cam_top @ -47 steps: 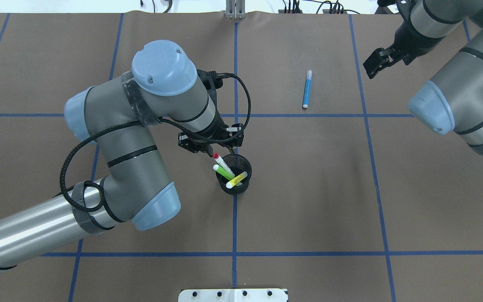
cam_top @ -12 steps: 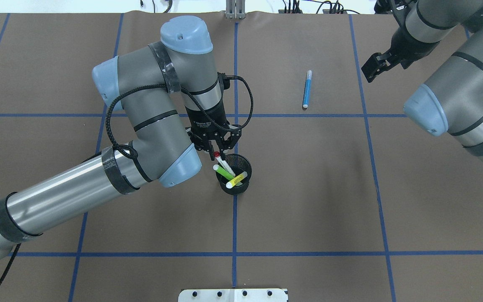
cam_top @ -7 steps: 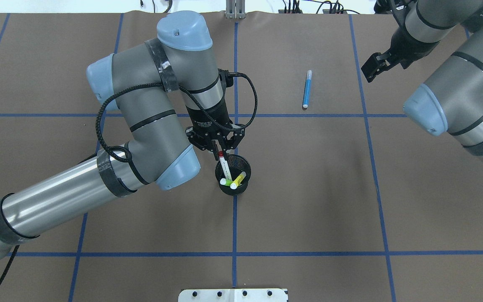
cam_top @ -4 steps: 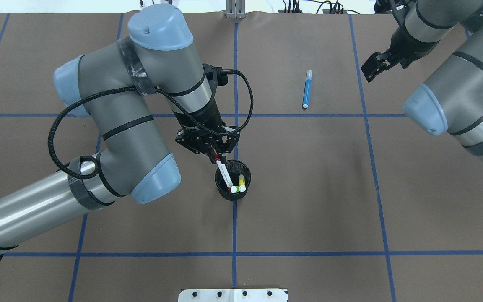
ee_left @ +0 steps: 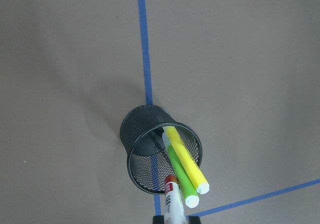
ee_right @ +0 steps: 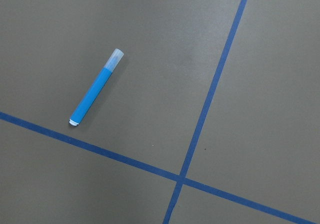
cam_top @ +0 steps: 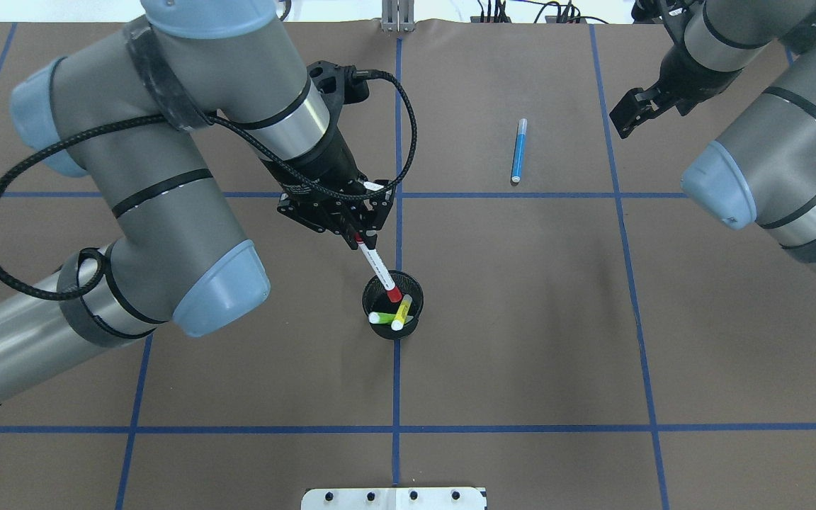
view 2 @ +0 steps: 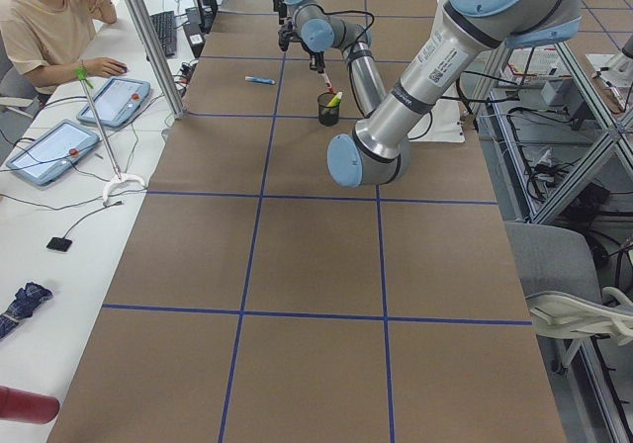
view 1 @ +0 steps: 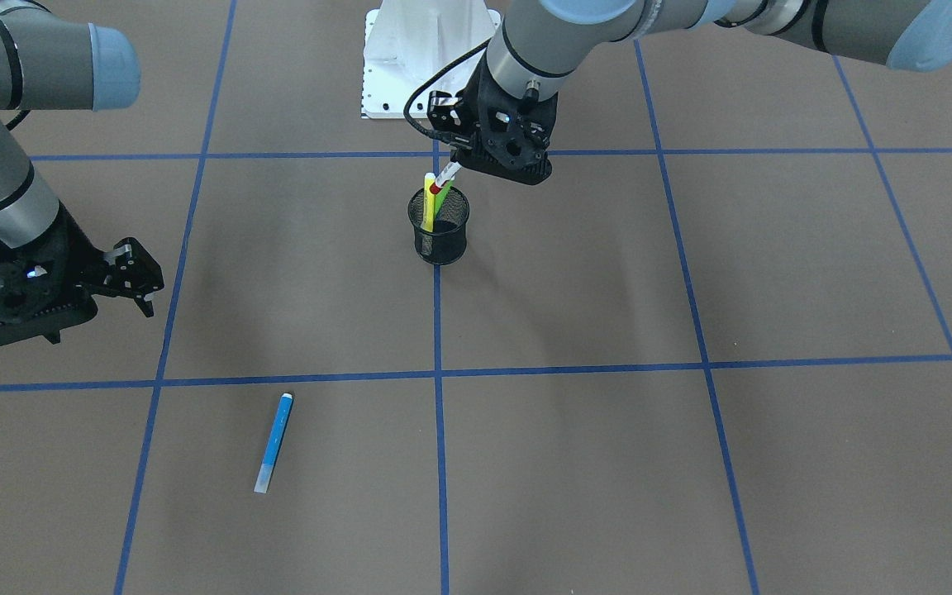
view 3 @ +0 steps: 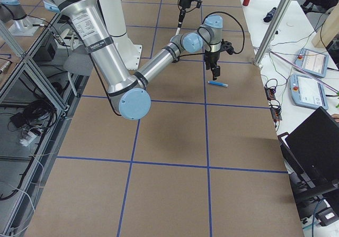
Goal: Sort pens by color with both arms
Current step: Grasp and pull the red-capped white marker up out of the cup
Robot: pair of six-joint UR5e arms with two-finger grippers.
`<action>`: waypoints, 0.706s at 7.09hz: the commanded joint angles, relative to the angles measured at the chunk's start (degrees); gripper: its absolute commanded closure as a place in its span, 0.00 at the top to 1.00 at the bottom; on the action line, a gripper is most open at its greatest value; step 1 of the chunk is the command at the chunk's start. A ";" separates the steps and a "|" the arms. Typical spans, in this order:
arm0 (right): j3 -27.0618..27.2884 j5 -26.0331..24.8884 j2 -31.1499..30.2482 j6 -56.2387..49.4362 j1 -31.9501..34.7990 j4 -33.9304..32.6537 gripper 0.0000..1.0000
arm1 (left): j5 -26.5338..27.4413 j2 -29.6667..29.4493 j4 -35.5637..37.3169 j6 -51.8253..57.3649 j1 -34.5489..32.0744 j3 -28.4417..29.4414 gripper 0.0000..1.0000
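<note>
We're looking at a brown tabletop (cam_top: 521,319) gridded with blue tape (cam_top: 465,195), an operator (view 2: 45,23) seated alongside. The left gripper (cam_top: 355,237) pinches the white, red-capped pen (cam_top: 377,268) in its fingers, slanting it to the mouth of the black mesh cup (cam_top: 416,290), where a lime green pen (cam_top: 382,317) and a yellow pen (cam_top: 401,312) lean. The right gripper (cam_top: 626,120) hangs with fingers apart and empty near the blue pen (cam_top: 518,151), which lies flat.

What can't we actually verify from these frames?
1. Finger contact of the left gripper on the white-barrelled pen: hidden by the gripper body overhead, cut off at the bottom edge of the left wrist view.
2. Lower ends of the lime green pen and yellow pen: hidden inside the mesh cup, every view.
3. Barrel print: too small everywhere.
</note>
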 commanded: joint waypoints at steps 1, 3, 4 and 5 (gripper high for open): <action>0.00 0.00 0.06 0.00 0.00 0.00 0.98 | 1.86 -0.03 -0.59 -0.56 -2.91 -3.37 0.00; 0.00 0.09 0.06 0.18 0.00 0.00 0.98 | 9.76 0.14 -5.21 -2.74 -2.92 -3.56 0.00; 0.00 0.26 0.06 0.18 0.00 -0.09 0.98 | 14.23 1.36 -11.17 -5.98 -2.75 -3.03 0.00; 0.00 0.26 0.06 0.09 0.00 -0.09 0.98 | 17.49 3.20 -17.93 -7.75 -2.58 -1.81 0.00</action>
